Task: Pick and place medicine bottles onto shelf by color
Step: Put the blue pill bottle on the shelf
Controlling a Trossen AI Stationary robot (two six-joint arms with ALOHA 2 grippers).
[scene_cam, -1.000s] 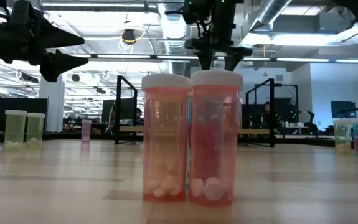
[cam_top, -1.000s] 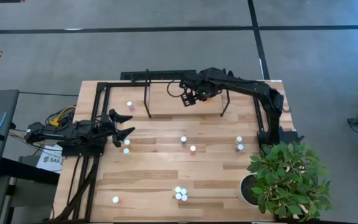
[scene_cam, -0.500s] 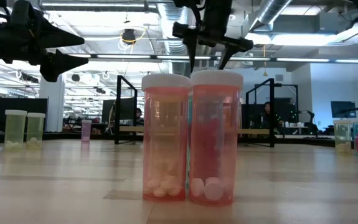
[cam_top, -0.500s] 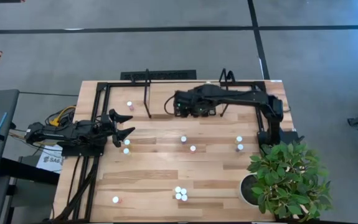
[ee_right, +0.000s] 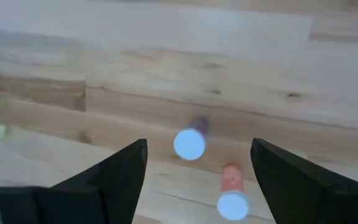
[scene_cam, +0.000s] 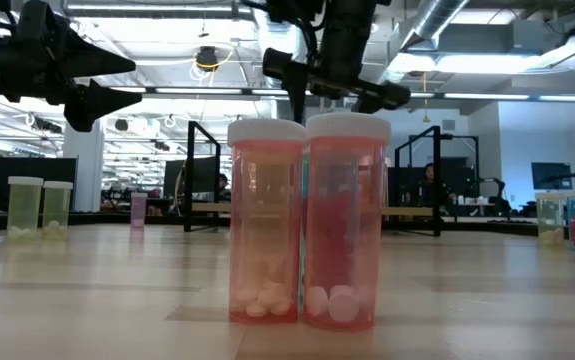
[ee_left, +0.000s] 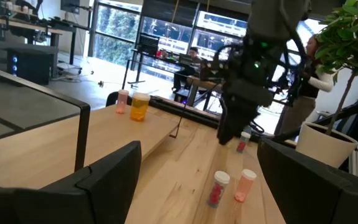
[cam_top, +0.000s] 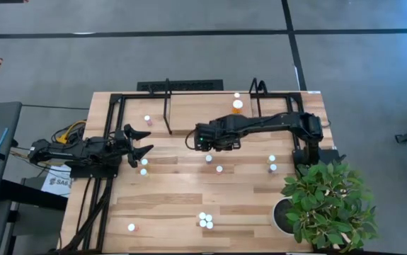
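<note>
Table point(cam_top: 189, 198) – light plank top, seen whole from above. Shelf point(cam_top: 189, 106) lies along its far edge, a pale board framed in black tubing with two upright hoops. A leafy plant point(cam_top: 327, 205) in a white pot point(cam_top: 281, 216) fills the near right corner.

Right arm point(cam_top: 274, 124) reaches from the right side across the middle of the table, just in front of the shelf. Right pincer point(ee_right: 194, 171) points down, fingers apart and holding nothing – its wrist view looks straight down on two white-capped bottles standing on the planks: a dark-bodied one point(ee_right: 190, 142) between the fingers and a reddish one point(ee_right: 231, 199) just beside it.

Left arm point(cam_top: 76, 154) waits at the left edge of the table, left pincer point(cam_top: 141, 148) spread wide and empty, held level above the tabletop.

Bottles, all white-capped:
- on the shelf, an orange one point(cam_top: 238, 106) with a small one point(cam_top: 236, 94) just behind it near the right hoop; a pink one point(cam_top: 147, 119) on the table, left of the shelf
- two by the left pincer point(cam_top: 144, 166)
- two at the right point(cam_top: 272, 163)
- cluster of four near the front edge point(cam_top: 204, 221); the low view shows two pink ones point(scene_cam: 307, 220) touching, pills inside
- one alone at front left point(cam_top: 132, 227)
</note>
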